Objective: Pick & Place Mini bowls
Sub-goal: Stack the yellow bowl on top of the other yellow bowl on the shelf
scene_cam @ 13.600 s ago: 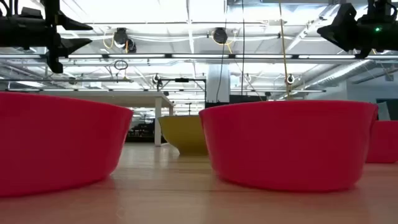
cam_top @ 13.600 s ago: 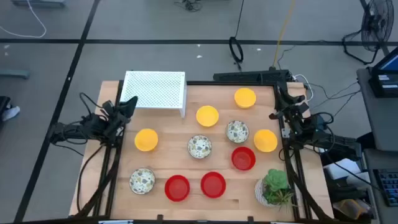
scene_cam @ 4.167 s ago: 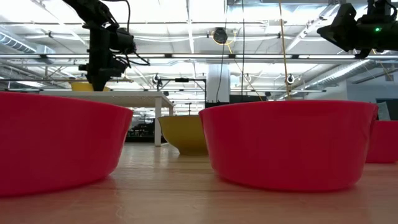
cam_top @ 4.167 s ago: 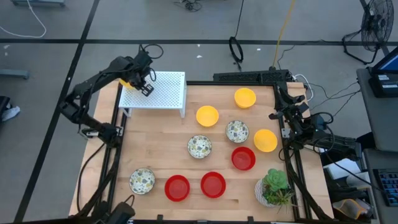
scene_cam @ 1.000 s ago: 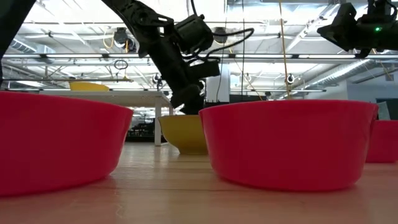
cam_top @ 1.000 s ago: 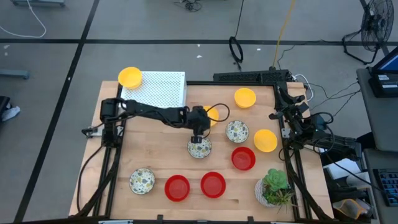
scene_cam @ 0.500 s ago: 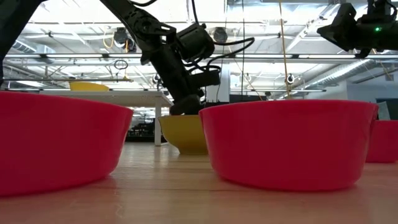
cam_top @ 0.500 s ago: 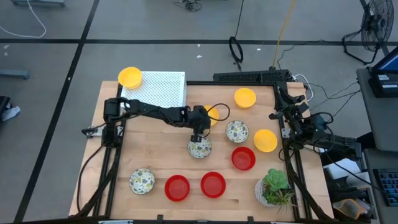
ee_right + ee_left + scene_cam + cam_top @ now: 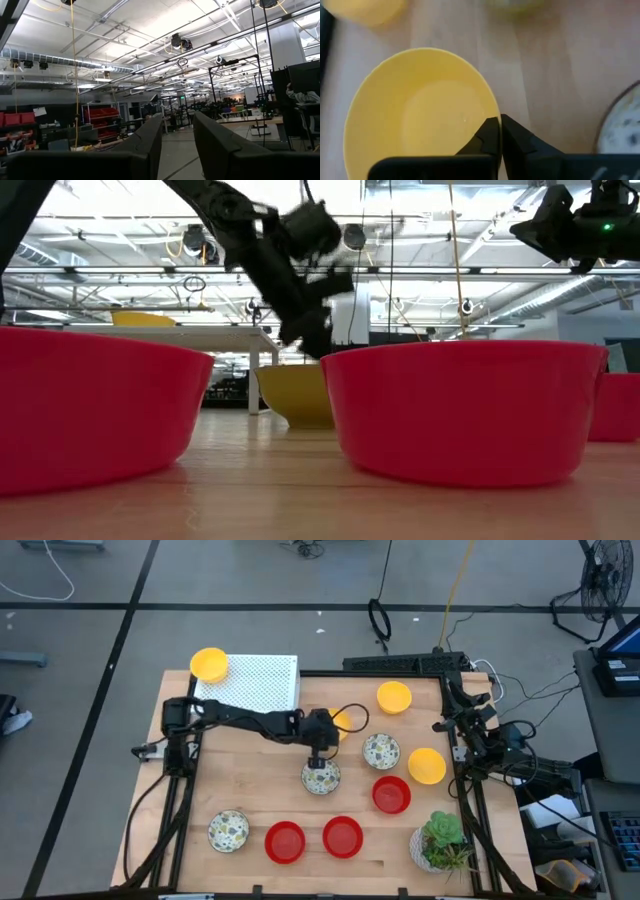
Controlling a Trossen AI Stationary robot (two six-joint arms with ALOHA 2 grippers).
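A plain yellow mini bowl (image 9: 420, 110) is being lifted off mid-table (image 9: 342, 722), and my left gripper (image 9: 499, 120) is shut on its rim. The low view shows a floral bowl's yellow outside on the wood under the arm. Other mini bowls rest on their bases: yellow ones (image 9: 394, 697) (image 9: 427, 766), white floral ones (image 9: 381, 751) (image 9: 321, 777) (image 9: 229, 831), and red ones (image 9: 391, 794) (image 9: 343, 836) (image 9: 285, 842). One more yellow bowl (image 9: 209, 663) sits on the white rack's corner. My right gripper (image 9: 177, 140) waits open at the table's right edge, facing the room. My left gripper pinches the yellow bowl's rim (image 9: 490, 107) on the side nearest the floral bowl. One finger (image 9: 487, 135) is inside the bowl and the other outside. The fingers come from above, pointing down. The held bowl's base is off the table.
A white perforated rack (image 9: 250, 685) stands at the far left corner. A potted plant (image 9: 442, 840) is at the near right corner. Bare wood lies between the rack and the near-left floral bowl.
My left gripper has come well down to the mid-table yellow bowl and now shows blurred in the low view. The bowl is moving up with the gripper.
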